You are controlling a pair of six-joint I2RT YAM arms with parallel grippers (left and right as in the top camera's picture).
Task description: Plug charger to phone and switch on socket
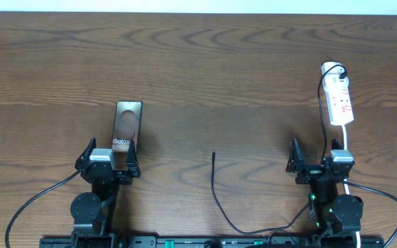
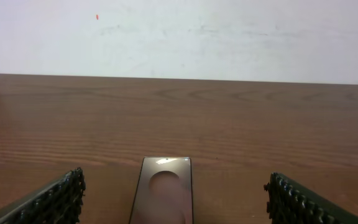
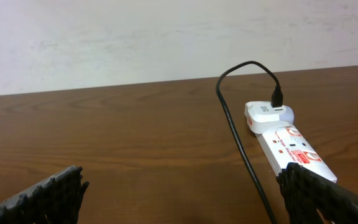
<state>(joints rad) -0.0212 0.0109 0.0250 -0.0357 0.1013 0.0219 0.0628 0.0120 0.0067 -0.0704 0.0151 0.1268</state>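
Observation:
The phone [image 1: 126, 127] lies face up on the wooden table at the left, its near end below and ahead of the open fingers of my left gripper [image 1: 109, 160]. It also shows in the left wrist view [image 2: 164, 193], below and ahead of the open fingers of that gripper [image 2: 176, 202]. The charger's plug tip [image 1: 214, 154] lies loose at the table's middle, its thin black cable [image 1: 219, 203] curving toward the front. The white socket [image 1: 340, 100] lies at the far right with a round white plug and the black cable at its far end. It shows in the right wrist view [image 3: 291, 146]. My right gripper [image 1: 316, 160] is open and empty, in front of the socket, as the right wrist view [image 3: 185, 199] shows too.
The charger cable [image 3: 241, 143] runs from the adapter [image 3: 267, 115] on the socket toward my right arm. The socket's white cord [image 1: 346, 148] runs toward the right arm's base. A pale wall stands behind the table's far edge.

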